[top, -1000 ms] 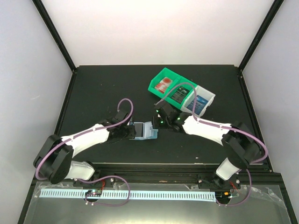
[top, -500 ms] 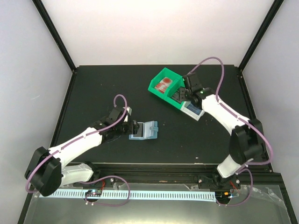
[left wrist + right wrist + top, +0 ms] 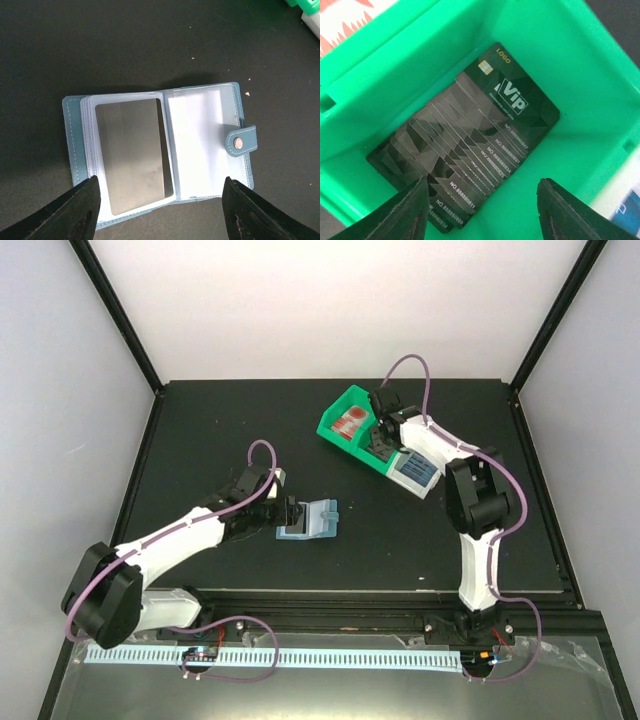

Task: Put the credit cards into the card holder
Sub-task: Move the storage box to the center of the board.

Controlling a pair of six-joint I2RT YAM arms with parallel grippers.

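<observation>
**Left arm.** The left gripper [image 3: 161, 183] is released, its jaws spread wide. Its black, rough-surfaced fingers [image 3: 75, 212] stand at the 7 and 5 o'clock corners of the wrist view and touch nothing.

**Card holder.** The card holder [image 3: 205, 145] lies opened flat on the matt black table [image 3: 200, 440], just at 3 o'clock of the left gripper in the top view.
- The cover is blue-teal and leather-like, with pale stitching along the edge.
- The clasp tab [image 3: 241, 141] has a rounded end and a copper-coloured snap. It projects from the 3 o'clock edge.
- The 9 o'clock leaf carries a stack of clear pockets. The top pocket contains a dull grey card [image 3: 132, 155] with rounded corners.
- The 3 o'clock leaf shows a frosted, glossy pocket.

**Right arm.** The right gripper [image 3: 482, 182] is released, jaws apart, above the green bin [image 3: 560, 50], a smooth moulded plastic tray at 1 o'clock of the card holder.
- Under the gripper lies a fanned stack of glossy blackish-green cards [image 3: 485, 130]. The top card is printed "Vip" and "LOGO" and has a chip.
- The red-and-white cards [image 3: 350, 422] occupy the compartment at 10 o'clock.
- The white bin [image 3: 617, 187] adjoins the green bin at 4 o'clock and holds a blue card [image 3: 417, 472]
</observation>
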